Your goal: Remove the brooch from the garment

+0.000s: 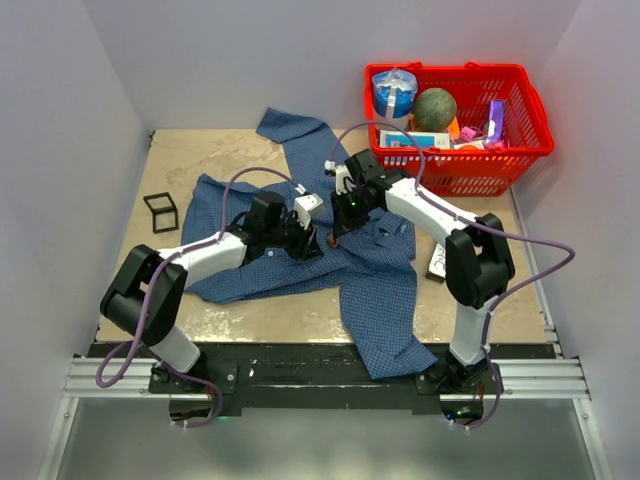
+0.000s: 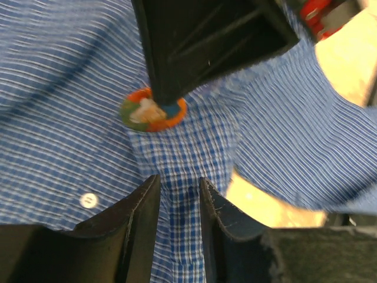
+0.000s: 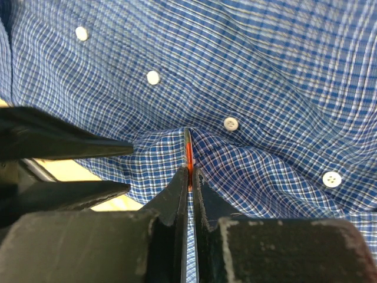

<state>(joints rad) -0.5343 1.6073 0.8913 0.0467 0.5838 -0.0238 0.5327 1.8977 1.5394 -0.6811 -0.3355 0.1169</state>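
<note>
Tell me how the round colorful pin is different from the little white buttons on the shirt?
The brooch is bigger than a white button. The brooch is orange, green and blue with a pale middle; the button is plain white. The right gripper pinches the brooch edge-on, while no gripper touches the button. Both are small, round and sit on the blue checked shirt.

From my right wrist cam, the right gripper (image 3: pixel 189 177) is pinched tight on the brooch (image 3: pixel 189 158), which I only see edge-on as a thin orange sliver. The blue checked shirt (image 3: pixel 265 71) bunches up around it, with white buttons (image 3: pixel 231 124) nearby.
</note>
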